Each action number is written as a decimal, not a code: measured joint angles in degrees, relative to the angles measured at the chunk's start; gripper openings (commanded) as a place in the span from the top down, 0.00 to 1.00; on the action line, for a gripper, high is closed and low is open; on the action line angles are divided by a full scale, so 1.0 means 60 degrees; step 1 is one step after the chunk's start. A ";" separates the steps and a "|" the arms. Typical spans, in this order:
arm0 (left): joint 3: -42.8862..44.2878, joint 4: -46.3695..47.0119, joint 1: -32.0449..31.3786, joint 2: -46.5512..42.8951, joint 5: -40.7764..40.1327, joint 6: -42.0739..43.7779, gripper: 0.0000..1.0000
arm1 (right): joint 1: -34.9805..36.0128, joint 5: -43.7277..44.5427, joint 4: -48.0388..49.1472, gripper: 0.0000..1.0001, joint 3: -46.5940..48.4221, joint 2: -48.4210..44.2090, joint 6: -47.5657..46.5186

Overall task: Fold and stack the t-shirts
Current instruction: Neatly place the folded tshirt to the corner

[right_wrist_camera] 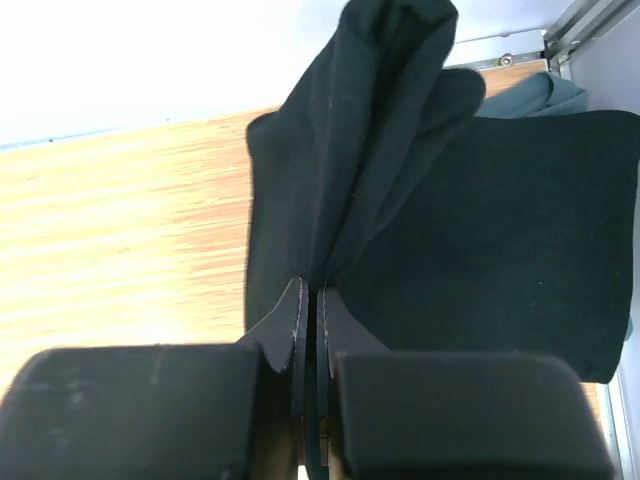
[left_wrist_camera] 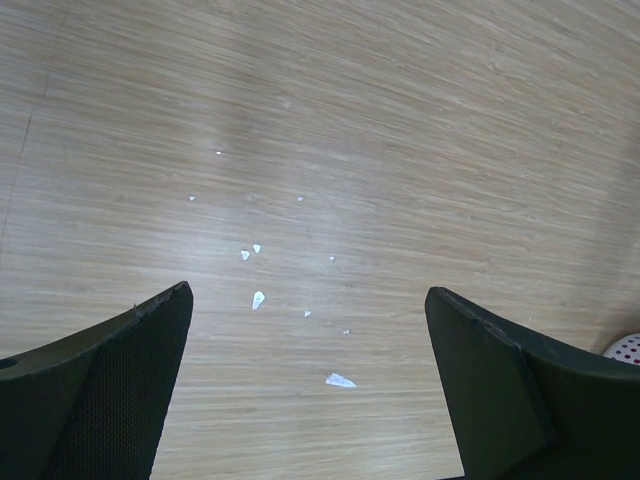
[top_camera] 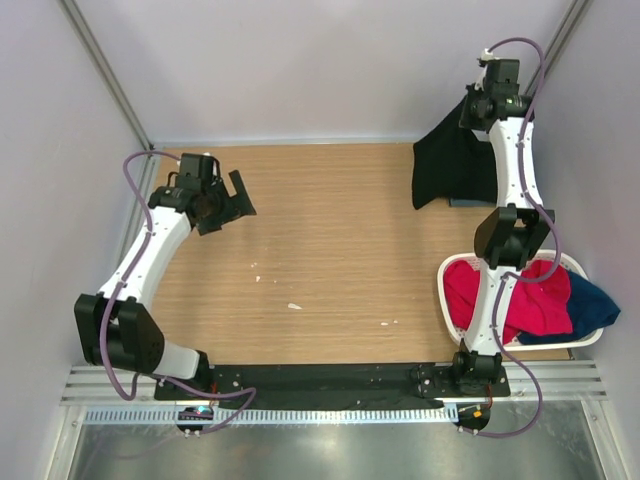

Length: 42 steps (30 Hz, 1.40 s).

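Black cloth, one t-shirt, hung pinched in my right jaws, which were pressed together on a gathered fold of it. The rest draped down at the far right corner of the surface, against a flat black layer. I could not tell whether that layer was the same shirt. My left jaws were spread wide, holding nothing, over bare wood well apart from the shirt.

Judgement: light, limp, no stiffness. It would sag and bunch wherever unsupported. Not fragile, little slip. Best hold looked to be a hem or shoulder edge, one corner per arm, so it could spread flat.
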 measured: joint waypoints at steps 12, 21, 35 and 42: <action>0.0270 0.0033 0.0149 0.0368 0.0255 0.0091 0.00 | 0.0051 -0.0448 0.0408 0.99 0.0120 0.0000 -0.0015; 0.0273 0.0029 0.0244 0.0484 0.0412 0.0091 0.00 | 0.0029 -0.0597 0.1049 0.99 0.0412 0.0000 -0.0084; 0.0288 0.0029 0.0302 0.0550 0.0601 0.0051 0.00 | -0.0707 -0.1319 0.0980 0.99 0.0415 0.0000 -0.0390; 0.0302 0.0011 0.0302 0.0663 0.0678 -0.0168 0.00 | -0.1705 -0.1581 0.0758 0.99 0.0408 0.0058 -0.0903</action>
